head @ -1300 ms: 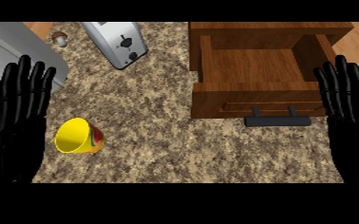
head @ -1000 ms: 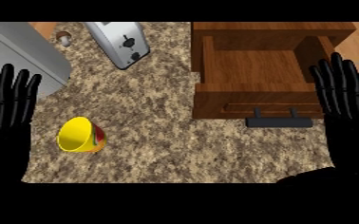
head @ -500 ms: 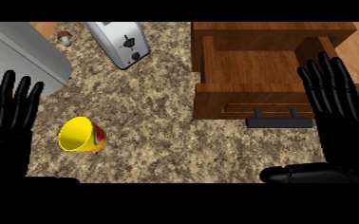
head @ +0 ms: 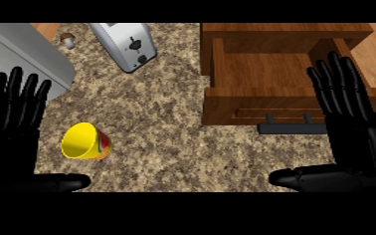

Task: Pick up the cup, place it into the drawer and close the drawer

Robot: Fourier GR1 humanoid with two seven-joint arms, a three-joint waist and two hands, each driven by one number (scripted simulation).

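Observation:
A yellow cup [head: 84, 142] stands upright on the speckled counter [head: 161, 114] at lower left, its mouth facing up. The wooden drawer [head: 275, 77] stands pulled out at upper right, its inside bare, with a dark handle [head: 292, 128] on its front. My left hand [head: 21, 112] is at the left edge, fingers straight and pointing up, just left of the cup and apart from it. My right hand [head: 343, 104] is open at the right edge, over the drawer's right side, thumb stretched out low.
A silver toaster [head: 126, 45] lies at the top centre. A grey appliance [head: 29, 55] fills the upper left corner, with a small mushroom [head: 68, 40] beside it. Bare counter lies between the cup and the drawer.
Both hands have moved inward and grown larger in view. The right hand has shifted left over the drawer's right side, its thumb now showing. The cup and drawer have not moved.

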